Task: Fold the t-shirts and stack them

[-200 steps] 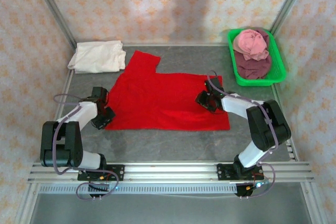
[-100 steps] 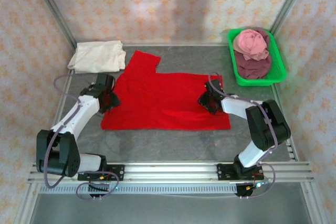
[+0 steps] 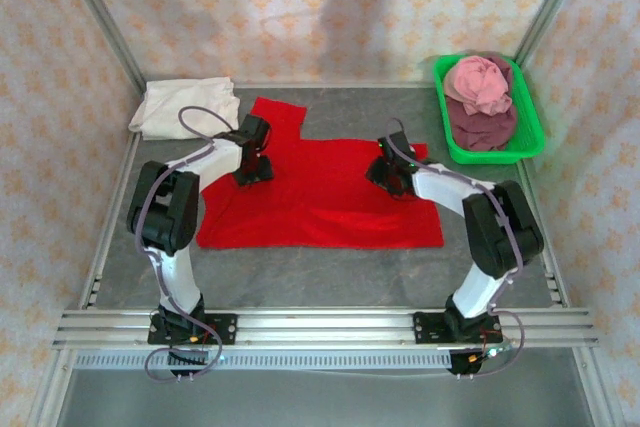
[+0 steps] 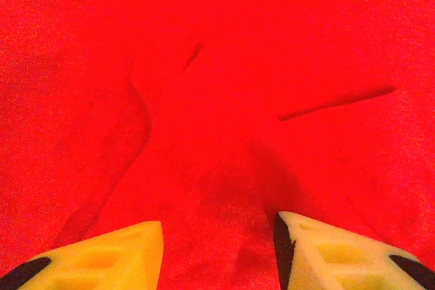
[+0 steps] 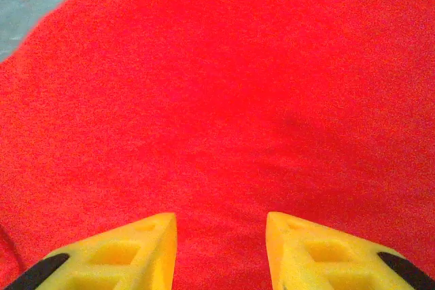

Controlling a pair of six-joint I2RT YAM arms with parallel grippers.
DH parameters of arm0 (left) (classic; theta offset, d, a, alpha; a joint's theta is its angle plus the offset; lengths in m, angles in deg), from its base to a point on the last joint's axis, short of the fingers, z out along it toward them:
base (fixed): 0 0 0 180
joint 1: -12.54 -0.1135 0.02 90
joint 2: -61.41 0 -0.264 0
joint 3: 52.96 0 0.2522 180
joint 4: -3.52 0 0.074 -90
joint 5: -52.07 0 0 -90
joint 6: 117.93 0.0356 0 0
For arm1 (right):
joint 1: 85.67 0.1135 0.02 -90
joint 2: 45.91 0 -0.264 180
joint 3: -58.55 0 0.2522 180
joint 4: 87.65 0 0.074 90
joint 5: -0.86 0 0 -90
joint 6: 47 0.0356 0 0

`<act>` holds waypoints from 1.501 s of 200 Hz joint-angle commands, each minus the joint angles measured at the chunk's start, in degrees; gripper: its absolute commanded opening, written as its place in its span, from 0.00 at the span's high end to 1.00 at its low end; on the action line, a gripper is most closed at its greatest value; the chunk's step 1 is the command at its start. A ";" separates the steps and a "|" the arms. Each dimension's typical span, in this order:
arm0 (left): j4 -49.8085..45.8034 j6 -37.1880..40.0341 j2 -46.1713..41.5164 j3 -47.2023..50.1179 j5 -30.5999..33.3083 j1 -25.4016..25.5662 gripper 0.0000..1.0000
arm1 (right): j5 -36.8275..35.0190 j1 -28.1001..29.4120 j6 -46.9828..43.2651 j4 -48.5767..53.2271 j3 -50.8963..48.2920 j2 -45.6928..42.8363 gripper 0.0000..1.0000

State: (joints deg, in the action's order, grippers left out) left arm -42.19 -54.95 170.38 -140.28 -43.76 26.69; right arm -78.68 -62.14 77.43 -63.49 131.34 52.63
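Note:
A bright red t-shirt (image 3: pixel 320 202) lies spread flat on the grey table, one sleeve (image 3: pixel 277 114) pointing to the back. My left gripper (image 3: pixel 252 163) hovers over its upper left part. In the left wrist view this gripper (image 4: pixel 219 252) is open, with creased red cloth (image 4: pixel 224 100) under the gap. My right gripper (image 3: pixel 388 169) is over the shirt's upper right part. It (image 5: pixel 221 252) is open too, its yellow fingers (image 5: pixel 129 252) apart above smooth red cloth (image 5: pixel 245 100). A folded cream-white t-shirt (image 3: pixel 186 107) lies at the back left.
A green tray (image 3: pixel 528 127) at the back right holds a bunched pink t-shirt (image 3: pixel 478 82) on a maroon one (image 3: pixel 482 127). Metal frame posts and patterned walls close in the table. Bare grey table (image 3: pixel 330 272) runs along the front, before the rail.
My left gripper opened at the shirt's lower left corner and swung back and right to the upper left part. The right gripper shifted slightly toward the back.

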 commanded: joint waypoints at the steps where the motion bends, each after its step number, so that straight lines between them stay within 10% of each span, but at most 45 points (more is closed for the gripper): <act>1: 2.39 -0.91 -0.07 0.41 -0.42 -0.22 0.54 | 0.05 0.90 -2.90 4.08 3.65 4.99 0.60; 134: 1.31 -6.09 -17.29 24.73 0.02 4.39 0.53 | -0.19 1.01 8.27 -4.29 -16.66 -6.98 0.61; 191: -3.25 2.58 -18.00 -2.94 2.05 0.48 0.35 | -4.82 0.34 -0.26 1.65 -3.53 -9.87 0.58; 272: -25.70 11.53 30.79 -67.73 9.65 -3.98 0.31 | 1.41 -0.22 -6.92 -8.32 0.36 -7.62 0.45; 300: -22.48 8.83 36.83 -71.32 7.06 -4.83 0.30 | -0.16 -0.31 -8.28 -7.07 -1.24 -9.04 0.44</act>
State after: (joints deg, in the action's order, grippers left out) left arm -60.09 -45.43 205.57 -208.85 -36.37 23.17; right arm -77.76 -62.14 71.81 -70.14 132.23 44.98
